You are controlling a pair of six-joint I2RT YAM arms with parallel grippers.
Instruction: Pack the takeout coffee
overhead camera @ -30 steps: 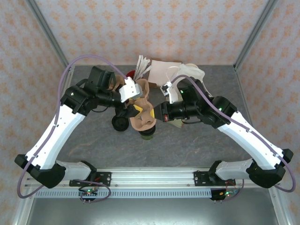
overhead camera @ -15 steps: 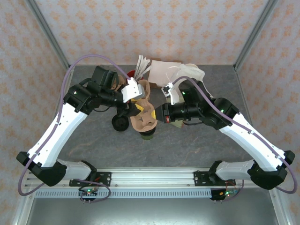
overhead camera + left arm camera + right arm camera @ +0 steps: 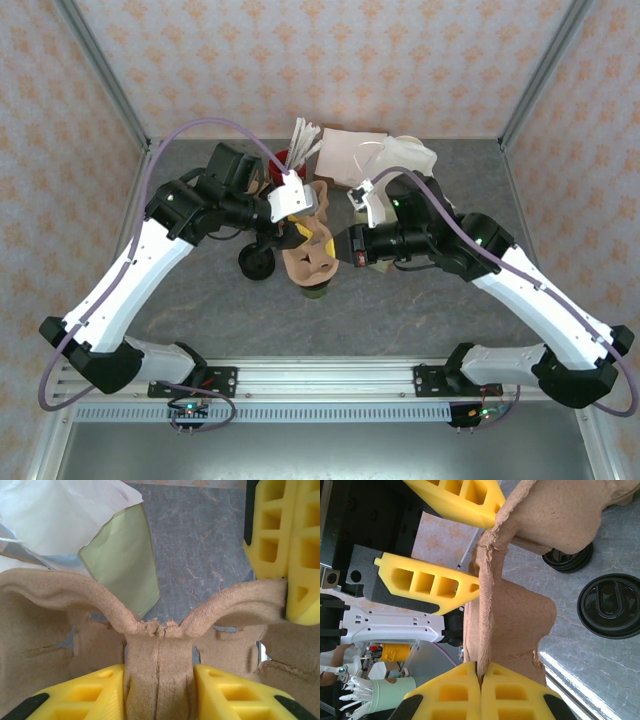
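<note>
The left gripper [image 3: 160, 680] has come in from about ten o'clock. Its yellow fingers stand on either side of the centre rib of the pulp cup carrier [image 3: 305, 262], and both look to be pressing on it. A loose black lid [image 3: 255, 263] lies on the table at nine o'clock of the carrier, close by but apart. The takeout coffee [image 3: 316, 291] stands at six o'clock of the carrier, with its olive cup showing just under the carrier's near edge. From three o'clock the right gripper [image 3: 481, 680] has its fingers pressed flat together on the carrier's thin rim.

The step in hand appears to be carrying the carrier between both arms so that the cup can be seated in a well. The pulp is frayed where the rib meets the rim, so the arms should probably move together without pulling apart or twisting. The carrier should come down level on bare table, clear of the cup and the loose lid. One arm should then let go only once the carrier rests flat
</note>
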